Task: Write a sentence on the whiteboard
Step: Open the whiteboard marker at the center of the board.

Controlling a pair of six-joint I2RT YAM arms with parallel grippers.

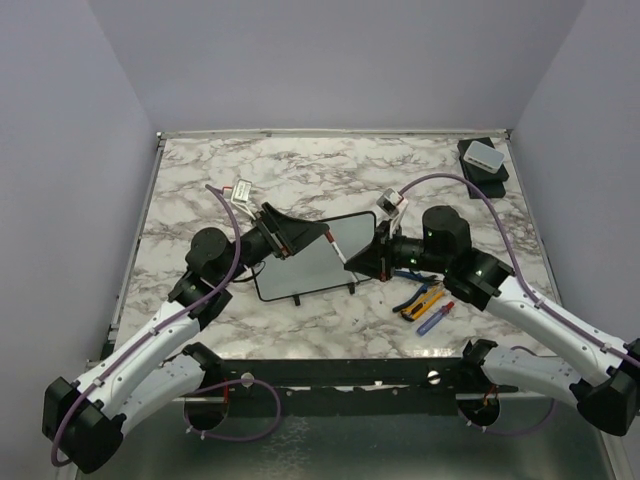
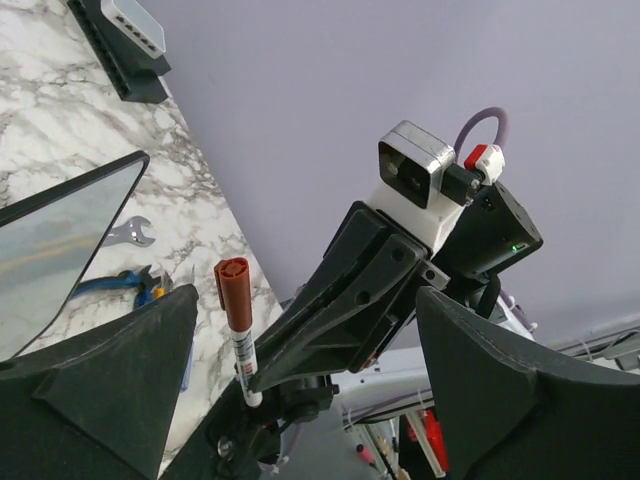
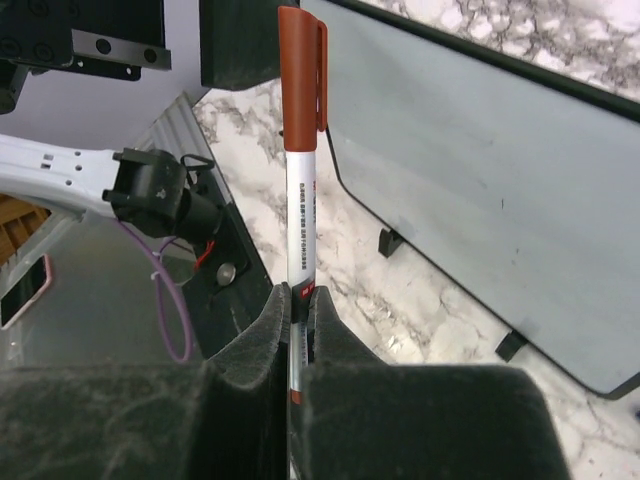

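The whiteboard (image 1: 312,266) stands tilted on its little black feet at the middle of the table, and it also shows in the left wrist view (image 2: 55,255) and the right wrist view (image 3: 500,170). Its face looks blank; the sentence is not in view. My right gripper (image 1: 354,262) (image 3: 300,305) is shut on a white marker (image 3: 301,215) with a red-brown cap (image 3: 300,70). The capped end points toward my left gripper (image 1: 305,238) (image 2: 300,400), which is open and starting to close, with the cap between its fingers.
Pliers with blue handles, a yellow-orange utility knife and a blue and red pen (image 1: 436,318) lie right of the board. A small wrench (image 2: 128,233) lies nearby. A black pad with a white box (image 1: 483,158) sits at the far right corner.
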